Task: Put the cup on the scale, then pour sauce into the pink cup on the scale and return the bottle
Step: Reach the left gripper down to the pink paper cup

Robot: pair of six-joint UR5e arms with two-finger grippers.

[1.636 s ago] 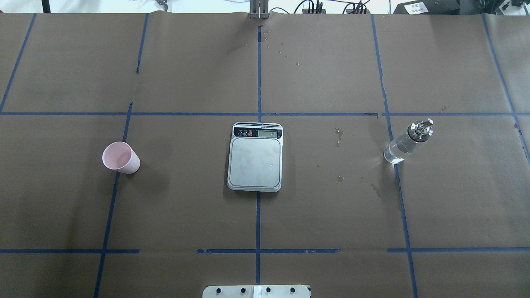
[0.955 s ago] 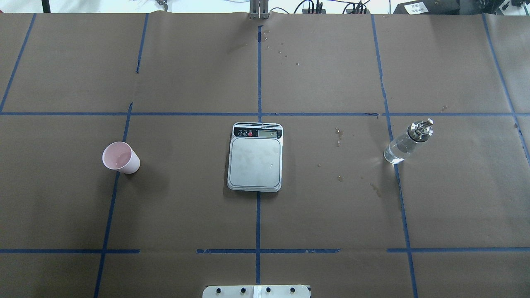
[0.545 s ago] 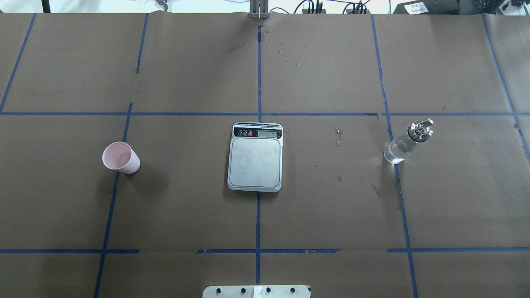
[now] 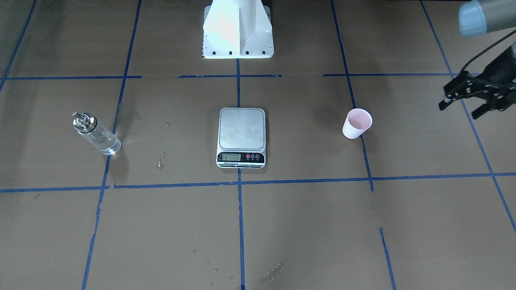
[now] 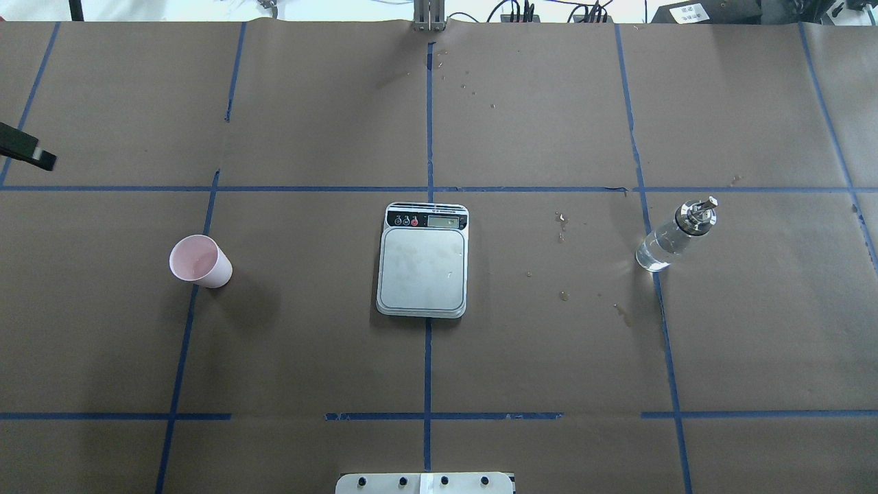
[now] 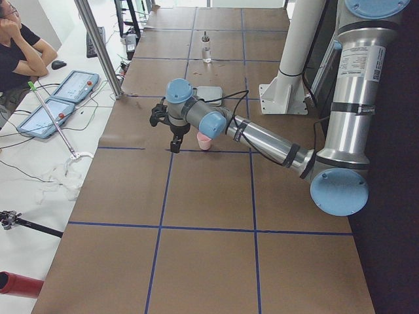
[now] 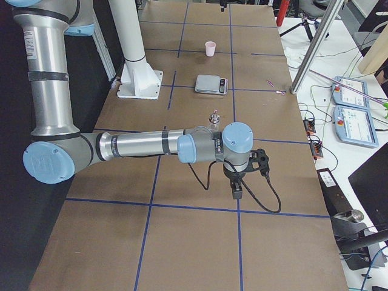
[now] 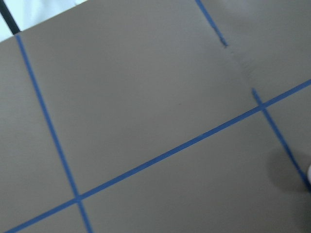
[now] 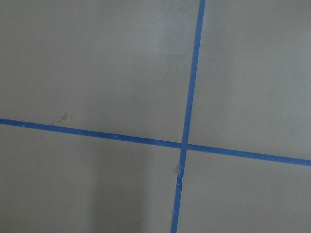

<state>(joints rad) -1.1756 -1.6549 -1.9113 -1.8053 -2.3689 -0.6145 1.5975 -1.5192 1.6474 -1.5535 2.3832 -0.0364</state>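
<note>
The pale pink cup (image 5: 200, 261) stands upright on the brown paper, left of the scale (image 5: 423, 267), whose steel platform is bare. The glass bottle (image 5: 675, 234) with clear sauce stands upright far right of the scale. My left gripper (image 4: 458, 112) hovers open and empty, beyond the cup on the side away from the scale. One of its fingers (image 5: 27, 152) shows at the overhead view's left edge. My right gripper (image 7: 239, 182) shows only in the exterior right view, near the table's right end, on the near side of the bottle (image 7: 213, 118). It is open.
Blue tape lines grid the brown paper. Wet spots (image 5: 562, 295) lie between scale and bottle. The robot's white base plate (image 5: 425, 482) sits at the near edge. A person (image 6: 14, 39) and tablets (image 6: 65, 85) are beyond the far table edge.
A finger of my left gripper has come into the overhead view at its left edge. Cup, scale and bottle have not moved.
</note>
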